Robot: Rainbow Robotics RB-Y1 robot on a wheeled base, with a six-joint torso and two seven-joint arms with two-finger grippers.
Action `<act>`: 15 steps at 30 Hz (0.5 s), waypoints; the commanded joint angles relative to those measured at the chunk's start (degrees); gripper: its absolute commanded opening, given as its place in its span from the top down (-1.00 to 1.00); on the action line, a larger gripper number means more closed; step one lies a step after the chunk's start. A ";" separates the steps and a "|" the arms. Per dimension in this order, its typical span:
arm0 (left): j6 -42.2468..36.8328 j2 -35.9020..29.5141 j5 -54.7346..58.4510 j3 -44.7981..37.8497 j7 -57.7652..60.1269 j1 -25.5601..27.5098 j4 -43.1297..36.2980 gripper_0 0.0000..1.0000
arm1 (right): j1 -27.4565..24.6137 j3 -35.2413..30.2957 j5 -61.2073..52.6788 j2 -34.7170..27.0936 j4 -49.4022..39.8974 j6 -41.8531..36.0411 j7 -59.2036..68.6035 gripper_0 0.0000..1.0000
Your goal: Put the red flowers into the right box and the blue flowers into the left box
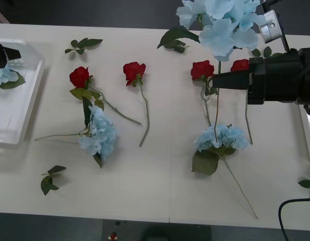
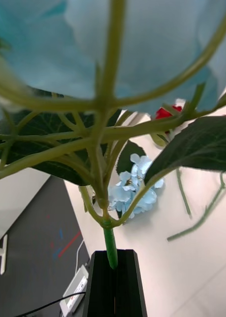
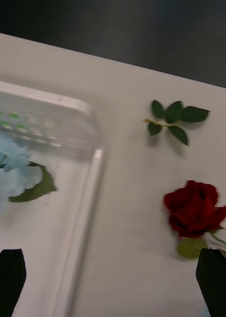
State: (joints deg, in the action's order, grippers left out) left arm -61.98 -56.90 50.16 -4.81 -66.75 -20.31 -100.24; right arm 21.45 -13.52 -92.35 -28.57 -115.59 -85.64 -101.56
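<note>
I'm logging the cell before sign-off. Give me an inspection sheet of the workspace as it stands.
Surface: white table, bare between the flowers.
Job's things: four red flowers lie on the table, e.g.; two blue flowers lie there; a third blue flower is held up; another blue head lies in the left box; the right box shows at the edge.
Clutter: loose leaf sprigs.
Grippers: right gripper shut on the stem; left gripper open over the left box's edge.
Cables: black cable at the near right.
Surroundings: dark floor.
</note>
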 commanded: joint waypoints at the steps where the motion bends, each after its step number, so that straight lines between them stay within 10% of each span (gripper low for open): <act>1: -0.77 -1.46 6.53 -3.19 -1.19 2.56 -8.92 -1.00 | 3.16 -0.01 -2.13 1.15 1.86 -1.37 -4.88 1.00; 15: 2.39 6.01 24.54 -4.33 -1.11 11.09 -31.24 -1.00 | 12.03 0.60 -4.50 5.72 10.21 -3.22 -2.68 1.00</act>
State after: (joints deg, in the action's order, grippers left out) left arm -59.97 -52.88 73.16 -10.08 -66.74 -8.51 -127.89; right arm 30.52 -13.45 -95.79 -23.49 -106.40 -89.03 -104.81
